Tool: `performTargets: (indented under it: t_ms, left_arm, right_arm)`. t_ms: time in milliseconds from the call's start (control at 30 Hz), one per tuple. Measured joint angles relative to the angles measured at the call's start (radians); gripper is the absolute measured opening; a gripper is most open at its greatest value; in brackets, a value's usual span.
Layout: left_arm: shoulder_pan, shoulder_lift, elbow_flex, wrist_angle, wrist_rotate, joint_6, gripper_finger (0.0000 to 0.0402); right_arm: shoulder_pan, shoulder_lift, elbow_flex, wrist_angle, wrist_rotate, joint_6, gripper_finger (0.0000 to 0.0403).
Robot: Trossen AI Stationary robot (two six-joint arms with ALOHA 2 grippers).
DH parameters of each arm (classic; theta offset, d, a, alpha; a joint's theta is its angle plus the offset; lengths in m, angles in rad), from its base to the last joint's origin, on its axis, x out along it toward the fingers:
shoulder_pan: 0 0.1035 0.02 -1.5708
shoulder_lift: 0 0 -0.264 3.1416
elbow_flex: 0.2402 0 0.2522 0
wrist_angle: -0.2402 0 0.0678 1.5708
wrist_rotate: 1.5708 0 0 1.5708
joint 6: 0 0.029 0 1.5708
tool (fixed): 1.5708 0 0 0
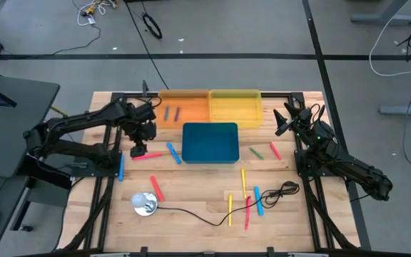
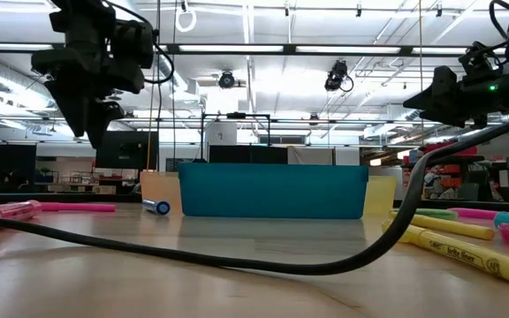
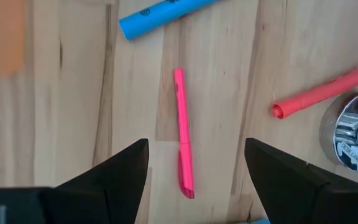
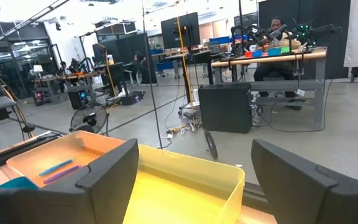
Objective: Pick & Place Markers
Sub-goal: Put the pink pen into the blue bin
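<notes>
Overhead, the left hand [image 1: 138, 150] hangs above the counter [image 1: 198, 193] near its left side, fingers spread wide and holding nothing. Directly beneath it, between the two dark fingers [image 3: 120, 171] in the left wrist view, lies a pink marker [image 3: 183, 134], flat on the wood and untouched. A blue marker [image 3: 160, 14] lies just beyond it, and a red marker [image 3: 323, 92] rests off to one side, its end close to a shiny metal disc [image 3: 356, 137] where the thin black cable [image 1: 212, 218] starts.

The right hand [image 1: 282, 121] waits raised at the counter's right edge, near the yellow bin [image 1: 235, 107], its fingers also apart and empty. An orange bin [image 1: 184, 108] beside the yellow one holds two markers [image 1: 171, 112], one blue and one that looks purple, though it is small from above. A teal bin [image 1: 210, 142] sits in front of both.

More markers [image 1: 248, 196] in yellow, red and blue lie scattered toward the front right of the counter, with a green one [image 1: 257, 153] and a red one [image 1: 275, 150] just right of the teal bin. A person [image 4: 277, 31] sits at a desk far across the room.
</notes>
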Motion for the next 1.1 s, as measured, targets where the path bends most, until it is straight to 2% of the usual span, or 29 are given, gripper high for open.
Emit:
performTargets:
  t_ms: [233,433,567,1100]
  left_arm:
    - [0.000,0.014,-0.004,0.012,-0.020,-0.009,0.0273]
    - [-0.014,0.020,-0.092,0.149,-0.021,-0.106,0.0273]
    - [-0.034,0.035,-0.118,0.225,-0.026,-0.120,0.0273]
    - [-0.097,0.241,-0.120,0.311,-0.049,-0.149,0.0273]
  right_arm:
    - [0.000,0.000,0.000,0.000,0.000,0.000,0.0314]
    - [0.000,0.000,0.000,0.000,0.000,0.000,0.0314]
    - [0.000,0.000,0.000,0.000,0.000,0.000,0.0314]
    - [0.000,0.000,0.000,0.000,0.000,0.000,0.0314]
